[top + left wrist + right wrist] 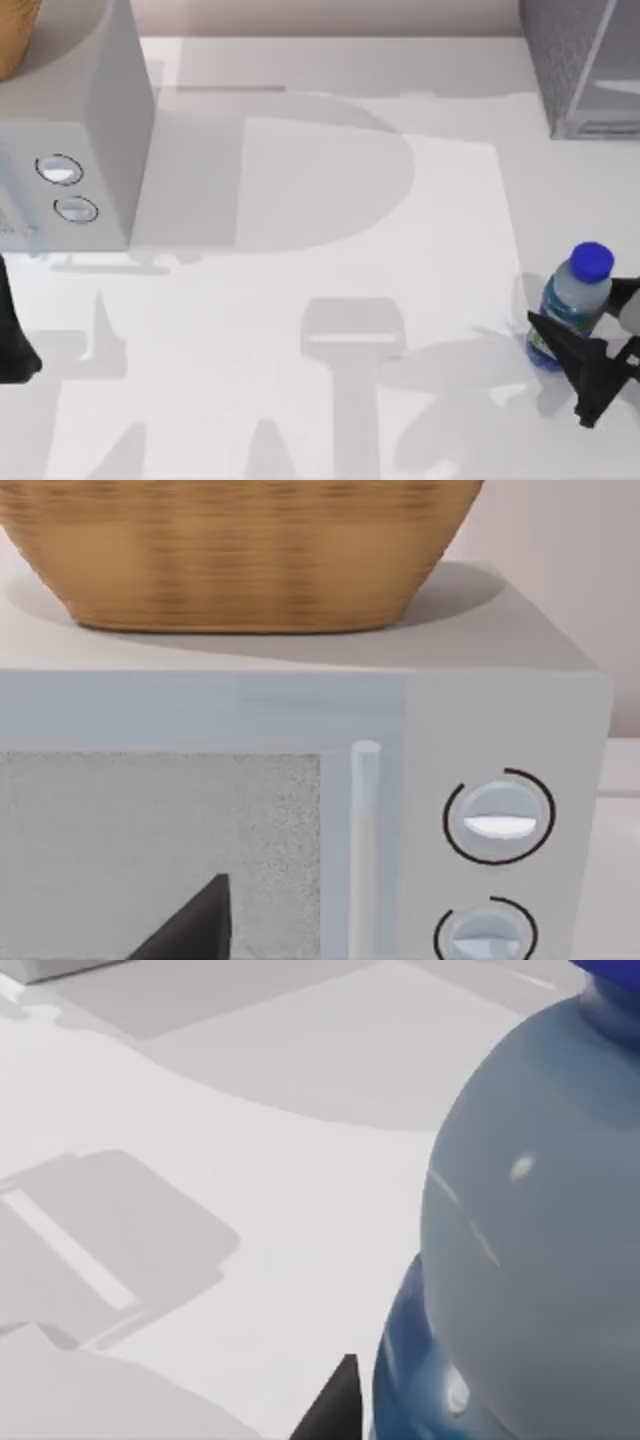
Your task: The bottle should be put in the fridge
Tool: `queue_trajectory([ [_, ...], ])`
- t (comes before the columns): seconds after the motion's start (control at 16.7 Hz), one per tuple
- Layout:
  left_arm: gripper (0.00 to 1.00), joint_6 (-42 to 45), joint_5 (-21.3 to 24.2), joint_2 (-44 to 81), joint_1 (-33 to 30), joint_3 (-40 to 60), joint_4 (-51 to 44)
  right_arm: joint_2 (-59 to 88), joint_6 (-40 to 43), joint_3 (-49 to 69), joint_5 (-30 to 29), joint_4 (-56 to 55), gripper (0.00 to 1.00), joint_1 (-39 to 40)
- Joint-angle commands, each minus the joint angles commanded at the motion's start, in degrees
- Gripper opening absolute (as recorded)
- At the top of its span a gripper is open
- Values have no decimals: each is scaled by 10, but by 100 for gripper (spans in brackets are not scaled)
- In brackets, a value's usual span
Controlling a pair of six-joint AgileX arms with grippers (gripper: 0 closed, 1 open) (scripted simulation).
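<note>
The bottle is clear plastic with a blue cap and a blue-and-green label, and it stands upright near the table's right edge. My right gripper reaches in from the right and is shut on its lower body, one dark finger on each side. In the right wrist view the bottle looms very close, with one fingertip right beside its label. The fridge, dark grey and speckled, stands at the far right corner, well behind the bottle. My left gripper is parked at the table's left edge.
A pale grey box with two round dials stands at the far left, facing my left arm's wrist camera. A wicker basket sits on top of it. Bare white tabletop lies between the box and the bottle.
</note>
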State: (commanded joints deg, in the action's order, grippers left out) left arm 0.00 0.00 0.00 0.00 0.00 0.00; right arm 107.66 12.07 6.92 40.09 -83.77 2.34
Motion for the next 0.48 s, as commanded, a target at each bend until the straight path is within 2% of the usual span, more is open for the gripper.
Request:
queue_trajectory([
  [0.48, 100, 0, 0, 0, 0, 0, 0, -136, 62, 24, 108, 221, 1, -129],
])
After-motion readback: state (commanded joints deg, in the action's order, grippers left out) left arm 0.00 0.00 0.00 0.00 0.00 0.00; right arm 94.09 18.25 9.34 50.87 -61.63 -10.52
